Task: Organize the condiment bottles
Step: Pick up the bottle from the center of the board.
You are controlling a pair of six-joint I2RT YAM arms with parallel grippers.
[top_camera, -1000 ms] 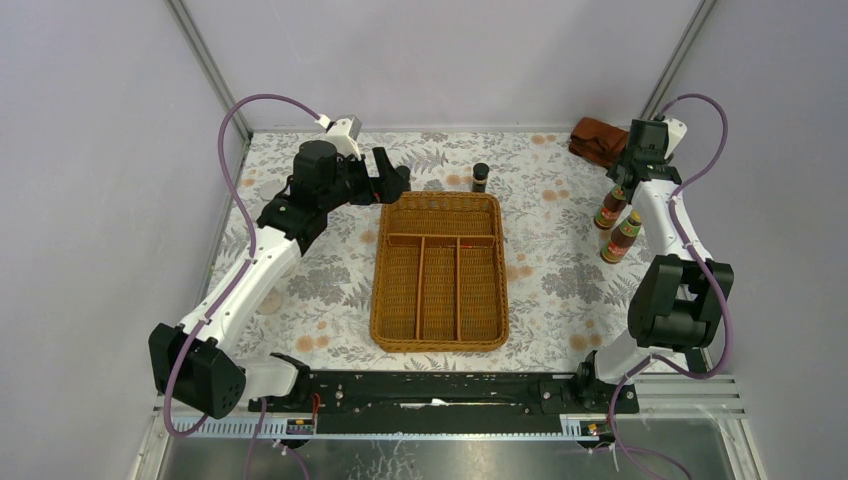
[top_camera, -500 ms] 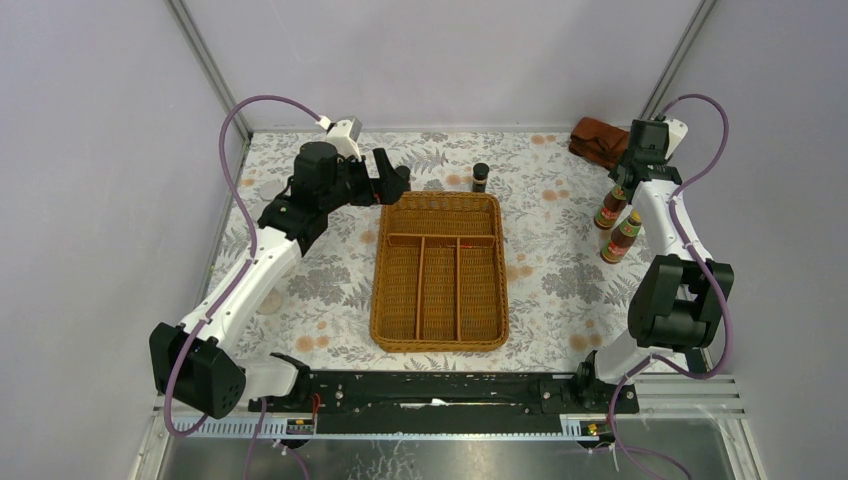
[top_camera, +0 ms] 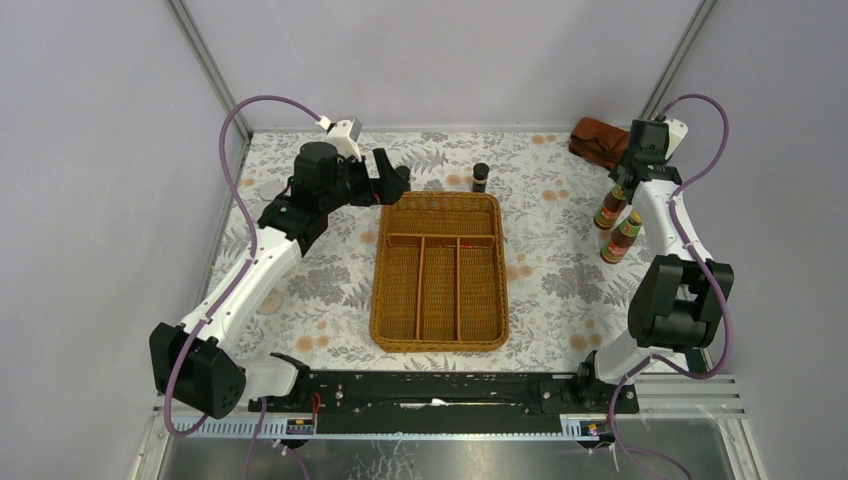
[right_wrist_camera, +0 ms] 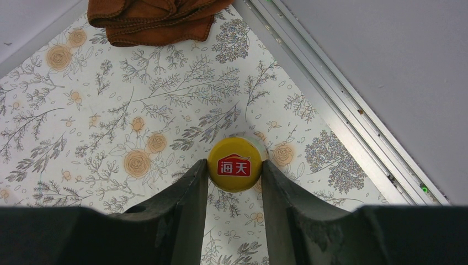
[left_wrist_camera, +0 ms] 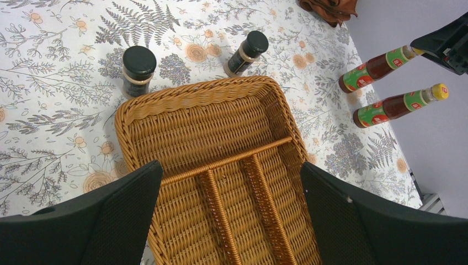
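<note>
My right gripper (right_wrist_camera: pixel 235 167) is shut on the yellow cap (right_wrist_camera: pixel 235 160) of a red sauce bottle (top_camera: pixel 608 210) standing at the table's far right. A second red yellow-capped bottle (top_camera: pixel 622 238) stands just nearer. My left gripper (left_wrist_camera: pixel 232 221) is open and empty, hovering over the far end of the wicker tray (left_wrist_camera: pixel 193 96). Beyond the tray's far rim stand a clear black-lidded jar (left_wrist_camera: pixel 138 70) and a tiny dark black-capped bottle (left_wrist_camera: pixel 245 52). From above, the left gripper (top_camera: pixel 398 185) partly hides the jar. Only the tiny bottle (top_camera: pixel 480 178) shows fully there.
The brown wicker tray (top_camera: pixel 385 300) with dividers lies in the middle of the floral table, its compartments bare. A rust-brown cloth (top_camera: pixel 598 140) is bunched in the far right corner, close behind the right gripper. A metal rail and the wall run along the right edge.
</note>
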